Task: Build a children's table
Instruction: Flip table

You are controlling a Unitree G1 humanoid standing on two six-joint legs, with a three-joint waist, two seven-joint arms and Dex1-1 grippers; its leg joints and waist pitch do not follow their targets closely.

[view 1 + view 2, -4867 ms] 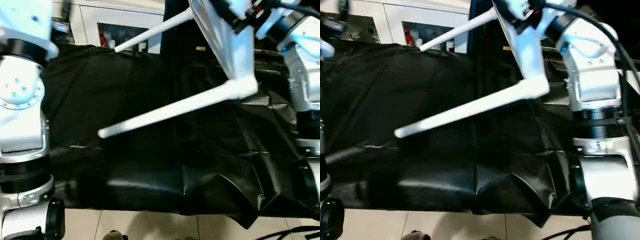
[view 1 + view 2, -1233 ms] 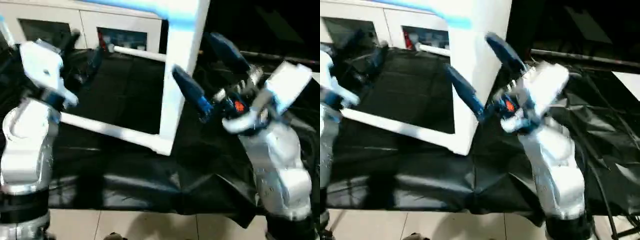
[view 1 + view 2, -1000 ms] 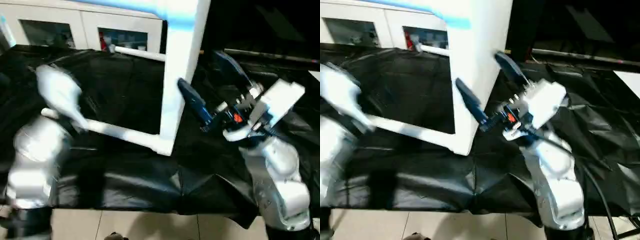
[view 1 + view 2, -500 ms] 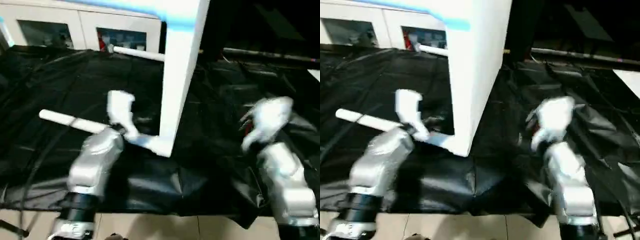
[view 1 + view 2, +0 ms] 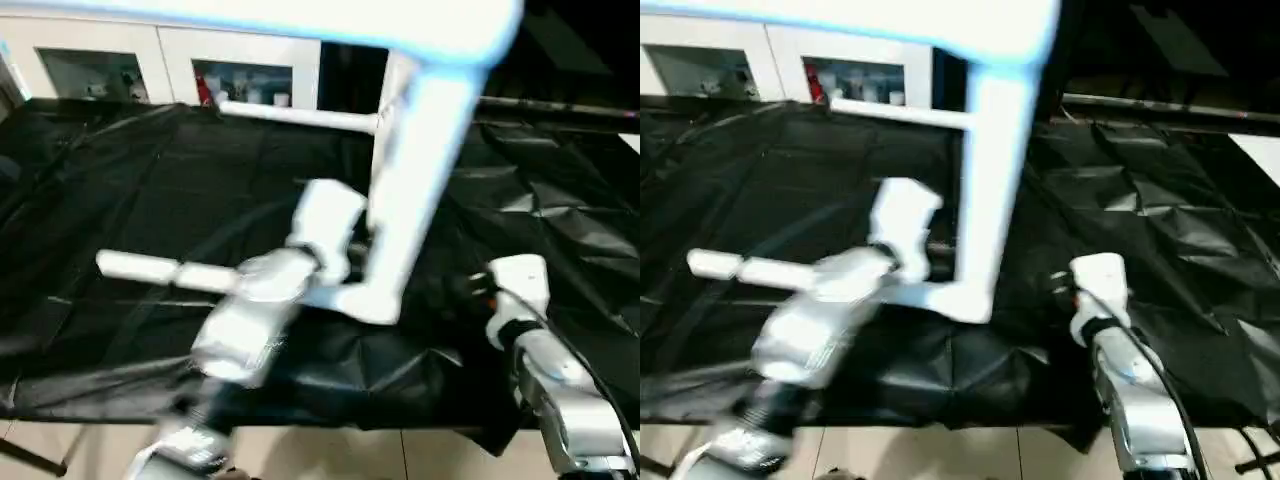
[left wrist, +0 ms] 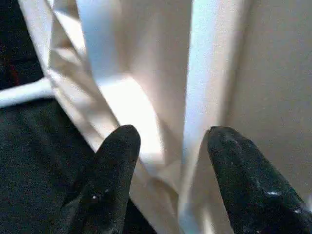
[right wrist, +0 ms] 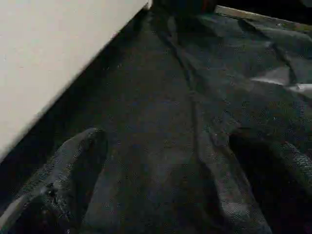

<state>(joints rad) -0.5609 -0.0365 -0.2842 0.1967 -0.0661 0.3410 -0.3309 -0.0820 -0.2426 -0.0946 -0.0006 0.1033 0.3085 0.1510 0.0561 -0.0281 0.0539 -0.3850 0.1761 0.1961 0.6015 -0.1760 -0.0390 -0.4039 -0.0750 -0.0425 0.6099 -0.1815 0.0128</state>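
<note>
Left forearm [image 5: 240,320]: you see a rounded silver shell ending in a white boxy wrist block.
Right forearm [image 5: 560,400]: silver casing, white wrist block, a thin black cable along it.
Left fingers [image 6: 114,170]: two black, glossy, rounded.
Right fingers [image 7: 63,175]: black, matte, rounded.

I see the white tabletop [image 5: 420,190] tipped on edge at frame centre over black sheeting [image 5: 150,180]. Three legs [image 5: 160,272] jut toward frame left. My left arm [image 5: 260,310] reaches its lower corner; right arm [image 5: 540,370] sits lower right.
</note>
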